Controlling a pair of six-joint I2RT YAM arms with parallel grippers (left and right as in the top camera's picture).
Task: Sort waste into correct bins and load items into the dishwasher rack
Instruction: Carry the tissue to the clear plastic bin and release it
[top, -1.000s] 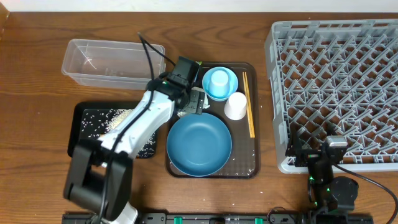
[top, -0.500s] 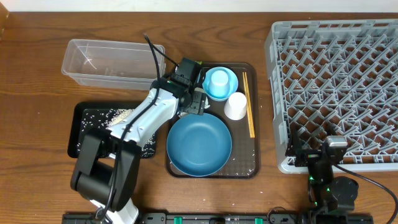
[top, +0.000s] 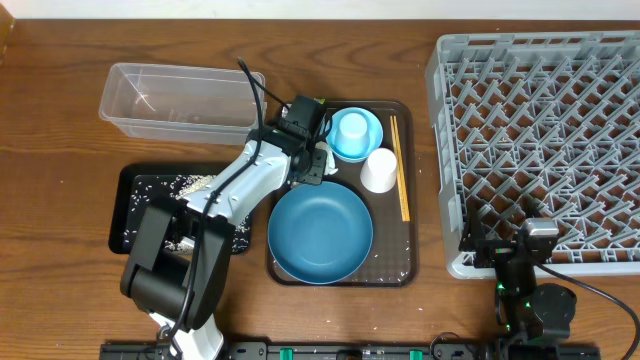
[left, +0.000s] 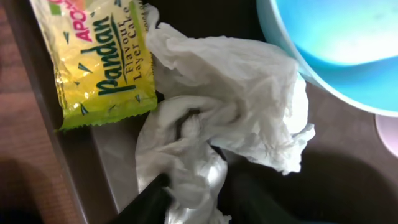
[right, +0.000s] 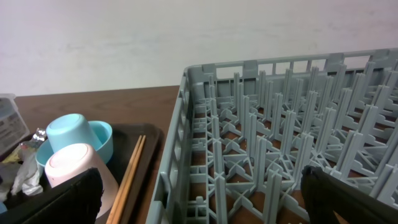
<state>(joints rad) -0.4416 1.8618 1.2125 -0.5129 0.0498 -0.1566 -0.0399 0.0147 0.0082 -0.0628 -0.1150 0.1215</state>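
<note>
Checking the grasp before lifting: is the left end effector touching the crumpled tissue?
Touching. Left wrist view shows the crumpled white tissue bunched inside the left end effector, pressing against both fingers.

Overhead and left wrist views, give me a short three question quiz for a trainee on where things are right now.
1. True or false: the dishwasher rack already holds the white cup.
2. What sits between the fingers of the left gripper? A foil ball, B crumpled white tissue, C carrot.
3. Which bin holds the loose white rice?
Key: 1 false, it stands on the brown tray. 2 B. 3 the black tray.
</note>
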